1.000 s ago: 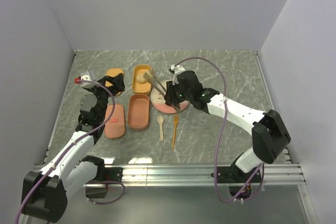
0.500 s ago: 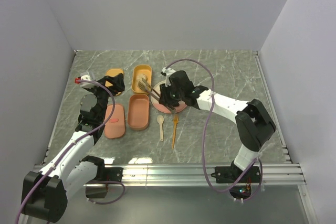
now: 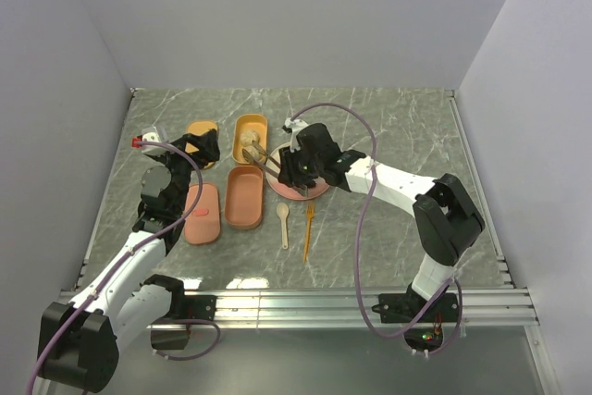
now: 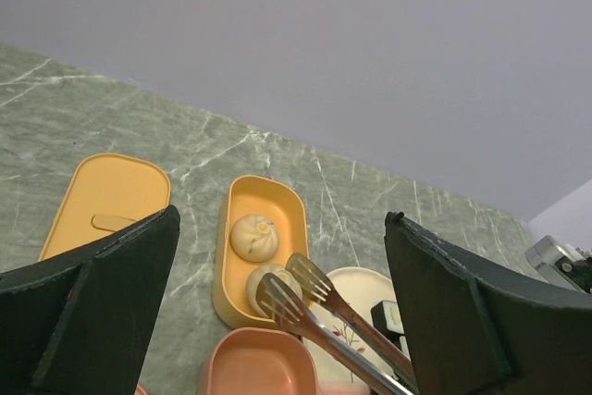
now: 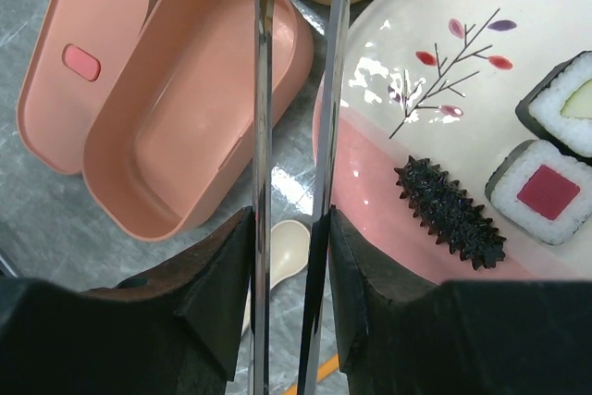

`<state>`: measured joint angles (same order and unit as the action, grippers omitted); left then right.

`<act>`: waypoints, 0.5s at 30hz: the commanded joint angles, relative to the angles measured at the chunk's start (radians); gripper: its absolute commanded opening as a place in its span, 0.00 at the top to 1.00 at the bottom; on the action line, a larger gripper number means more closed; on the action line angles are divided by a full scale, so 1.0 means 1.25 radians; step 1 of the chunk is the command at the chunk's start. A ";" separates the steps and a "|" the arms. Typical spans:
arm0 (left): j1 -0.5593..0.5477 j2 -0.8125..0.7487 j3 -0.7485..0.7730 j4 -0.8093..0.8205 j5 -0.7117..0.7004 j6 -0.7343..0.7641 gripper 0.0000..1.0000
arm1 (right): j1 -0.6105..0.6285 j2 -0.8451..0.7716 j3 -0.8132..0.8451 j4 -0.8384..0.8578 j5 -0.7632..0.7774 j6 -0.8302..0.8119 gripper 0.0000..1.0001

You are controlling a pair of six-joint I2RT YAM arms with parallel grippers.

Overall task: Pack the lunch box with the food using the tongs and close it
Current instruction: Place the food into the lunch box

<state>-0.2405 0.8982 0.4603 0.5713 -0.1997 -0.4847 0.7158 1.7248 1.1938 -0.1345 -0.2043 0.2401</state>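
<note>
Now | right gripper [image 5: 289, 252]: clamped on tongs [image 5: 261, 136] | left gripper [image 4: 282, 256]: jaws wide, empty

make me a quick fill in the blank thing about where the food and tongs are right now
The yellow container holds ___ beige balls.
The pink container is ___.
The dark spiky piece lies on the ___.
The tongs are held by the ___ arm.
Missing words: two; empty; plate; right.
</note>
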 commanded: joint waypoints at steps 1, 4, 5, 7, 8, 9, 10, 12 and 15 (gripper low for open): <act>0.003 -0.014 -0.002 0.028 0.001 0.000 0.01 | 0.003 -0.007 0.033 0.030 0.006 -0.009 0.57; 0.003 -0.014 -0.004 0.028 0.000 0.000 0.01 | 0.005 -0.007 0.032 0.035 0.009 -0.009 0.56; 0.003 -0.014 -0.004 0.028 0.000 -0.001 0.01 | 0.005 -0.007 0.030 0.036 0.009 -0.009 0.55; 0.003 -0.013 -0.003 0.029 0.003 0.000 0.01 | 0.005 -0.007 0.033 0.034 0.009 -0.009 0.53; 0.002 -0.012 -0.002 0.028 0.003 0.000 0.01 | 0.004 -0.005 0.033 0.033 0.010 -0.009 0.52; 0.003 -0.012 -0.002 0.028 0.003 0.000 0.01 | 0.005 -0.007 0.032 0.033 0.010 -0.009 0.52; 0.002 -0.012 -0.002 0.028 0.003 0.000 0.01 | 0.004 -0.010 0.028 0.035 0.010 -0.009 0.51; 0.002 -0.010 -0.002 0.028 0.003 -0.003 0.01 | 0.005 -0.016 0.022 0.044 0.009 -0.010 0.50; 0.002 -0.009 -0.001 0.028 0.004 -0.001 0.01 | 0.004 -0.026 0.013 0.054 0.009 -0.010 0.48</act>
<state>-0.2405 0.8982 0.4603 0.5716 -0.1997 -0.4847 0.7158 1.7248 1.1938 -0.1192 -0.1993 0.2401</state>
